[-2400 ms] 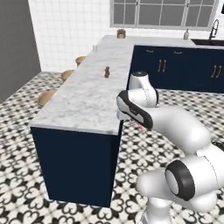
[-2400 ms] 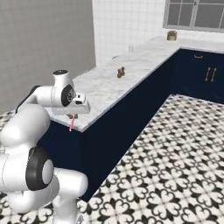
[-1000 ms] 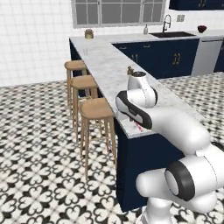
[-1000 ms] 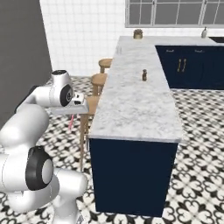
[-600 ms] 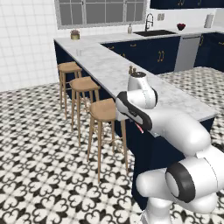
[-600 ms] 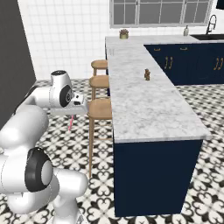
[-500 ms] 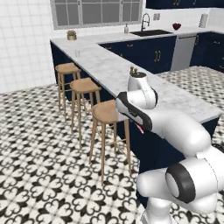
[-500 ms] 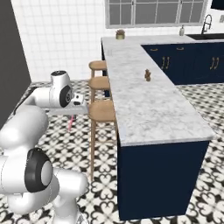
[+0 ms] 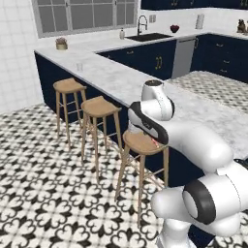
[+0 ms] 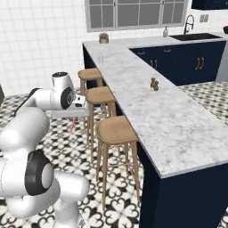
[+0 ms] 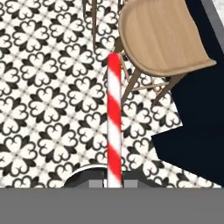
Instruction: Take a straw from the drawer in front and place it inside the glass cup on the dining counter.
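My gripper is shut on the red-and-white striped straw, which points down toward the patterned floor. In the right base view the gripper hangs left of the stools, with the straw below it. The dining counter, marbled on a navy base, runs away to the right. The small clear glass cup stands near the counter's far end, well beyond the gripper; the left base view shows the cup too. The drawer is out of view.
Three round wooden stools line the counter's side; the nearest stool is just right of the gripper, and its seat lies to the side of the hand. Two small brown shakers sit mid-counter. A plant pot stands at the far corner.
The base has driven around the counter's end, so the whole scene has shifted and the stools now stand close. The arm keeps its pose with the straw held.
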You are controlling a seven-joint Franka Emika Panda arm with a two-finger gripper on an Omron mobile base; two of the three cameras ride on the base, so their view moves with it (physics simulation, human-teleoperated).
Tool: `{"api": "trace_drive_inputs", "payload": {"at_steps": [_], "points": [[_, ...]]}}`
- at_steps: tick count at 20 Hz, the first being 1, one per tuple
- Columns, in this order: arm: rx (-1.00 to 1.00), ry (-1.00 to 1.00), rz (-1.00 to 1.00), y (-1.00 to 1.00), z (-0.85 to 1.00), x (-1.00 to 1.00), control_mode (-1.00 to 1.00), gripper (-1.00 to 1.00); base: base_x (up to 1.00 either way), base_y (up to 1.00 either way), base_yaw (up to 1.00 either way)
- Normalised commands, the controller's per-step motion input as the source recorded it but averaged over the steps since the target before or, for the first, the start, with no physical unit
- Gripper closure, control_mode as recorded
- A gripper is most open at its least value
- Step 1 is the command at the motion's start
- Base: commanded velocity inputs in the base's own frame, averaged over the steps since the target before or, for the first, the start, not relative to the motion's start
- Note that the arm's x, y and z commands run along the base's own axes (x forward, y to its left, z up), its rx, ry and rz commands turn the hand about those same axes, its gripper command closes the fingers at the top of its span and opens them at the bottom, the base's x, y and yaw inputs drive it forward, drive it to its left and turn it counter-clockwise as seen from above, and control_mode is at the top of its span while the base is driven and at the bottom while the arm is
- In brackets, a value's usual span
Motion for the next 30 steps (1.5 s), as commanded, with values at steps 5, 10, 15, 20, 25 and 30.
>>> {"api": "trace_drive_inputs", "payload": {"at_steps": [5, 10, 15, 20, 25, 30], "points": [[0.0, 0.0, 0.0, 0.0, 0.0, 0.0, 1.0, 1.0, 0.75, 1.0, -0.34], [0.0, 0.0, 0.0, 0.0, 0.0, 0.0, 1.0, 1.0, 0.7, 1.0, -0.35], [0.0, 0.0, 0.0, 0.0, 0.0, 0.0, 1.0, 1.0, 0.64, 1.0, -0.37], [0.0, 0.0, 0.0, 0.0, 0.0, 0.0, 1.0, 1.0, 0.54, 1.0, -0.39], [0.0, 0.0, 0.0, 0.0, 0.0, 0.0, 1.0, 1.0, 0.41, 1.0, -0.4], [0.0, 0.0, 0.0, 0.0, 0.0, 0.0, 1.0, 1.0, 0.26, 1.0, -0.4]]}}
